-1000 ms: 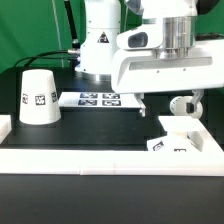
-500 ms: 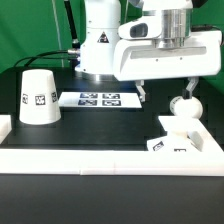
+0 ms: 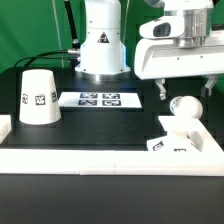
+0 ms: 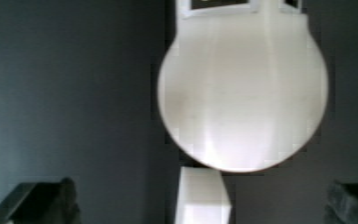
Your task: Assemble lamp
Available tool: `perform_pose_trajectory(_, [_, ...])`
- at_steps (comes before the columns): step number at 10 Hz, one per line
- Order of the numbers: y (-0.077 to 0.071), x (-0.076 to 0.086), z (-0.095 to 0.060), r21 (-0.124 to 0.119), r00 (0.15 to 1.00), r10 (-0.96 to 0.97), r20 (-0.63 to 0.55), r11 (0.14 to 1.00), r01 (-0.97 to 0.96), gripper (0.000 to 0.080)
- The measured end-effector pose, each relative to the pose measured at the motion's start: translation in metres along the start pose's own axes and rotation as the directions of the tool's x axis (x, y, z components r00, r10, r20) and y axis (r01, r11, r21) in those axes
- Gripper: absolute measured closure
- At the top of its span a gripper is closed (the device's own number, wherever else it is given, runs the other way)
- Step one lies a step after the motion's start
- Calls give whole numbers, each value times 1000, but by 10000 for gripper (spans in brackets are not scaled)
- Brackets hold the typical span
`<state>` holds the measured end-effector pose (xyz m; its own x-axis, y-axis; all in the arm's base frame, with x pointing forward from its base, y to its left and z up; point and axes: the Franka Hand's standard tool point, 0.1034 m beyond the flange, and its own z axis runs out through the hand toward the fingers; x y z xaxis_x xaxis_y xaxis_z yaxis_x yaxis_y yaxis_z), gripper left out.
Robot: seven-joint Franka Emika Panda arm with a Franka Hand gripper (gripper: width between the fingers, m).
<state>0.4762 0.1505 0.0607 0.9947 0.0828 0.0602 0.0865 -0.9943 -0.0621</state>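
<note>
The white bulb (image 3: 183,106) lies on its side on the raised middle of the square base (image 3: 178,142), at the exterior view's right. In the wrist view the bulb (image 4: 243,90) fills the middle as a large white oval. My gripper (image 3: 183,92) is open and empty just above the bulb's round head, with one finger on each side of it. In the wrist view my gripper (image 4: 197,205) shows its dark fingertips (image 4: 43,202) far apart at the picture's corners. The cone-shaped shade (image 3: 38,96) stands alone at the exterior view's left.
The marker board (image 3: 100,99) lies flat at the back middle, in front of the arm's white pedestal (image 3: 103,50). A low white wall (image 3: 100,156) borders the black table at the front and sides.
My gripper has moved toward the exterior view's right and risen a little, from beside the bulb to over it. The bulb, base and shade have not moved.
</note>
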Motion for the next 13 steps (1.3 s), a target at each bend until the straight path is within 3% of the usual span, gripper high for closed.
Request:
perform_pose_trajectory(5, [-4,-3,1,0,1000,-2,3,1000,2,101])
perform_pose_trajectory(9, [-18,-15,7,3,999,-27,18,1000,27,101])
perform_pose_trajectory(13, [-17,-18,9,-4,998,-32,60,999,32,101])
